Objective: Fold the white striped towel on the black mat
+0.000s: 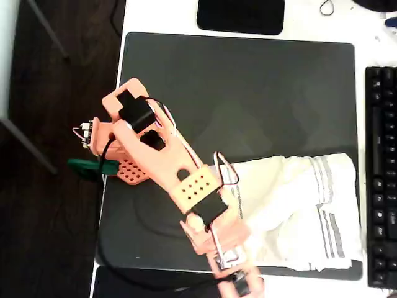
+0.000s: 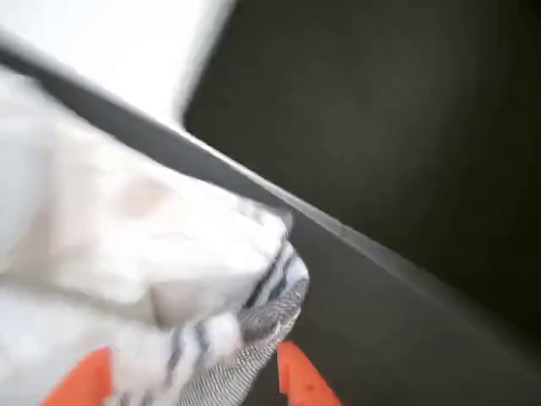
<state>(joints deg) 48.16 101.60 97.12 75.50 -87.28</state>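
The white striped towel (image 1: 298,211) lies crumpled on the lower right part of the black mat (image 1: 248,93), its grey stripes near the right edge. My orange arm reaches down over the towel's left end, and the blurred gripper (image 1: 232,270) sits at the mat's front edge. In the wrist view a bunched corner of the towel (image 2: 144,254) with grey stripes fills the space between the orange fingers (image 2: 300,381), and the gripper (image 2: 190,381) looks open over it. Dark mat (image 2: 372,338) shows beside the cloth.
A black keyboard (image 1: 381,174) runs along the mat's right side. A glossy black rectangle (image 1: 240,15) lies on the white table above the mat. The arm's base with a green clamp (image 1: 90,167) stands at the table's left edge, with dark floor beyond.
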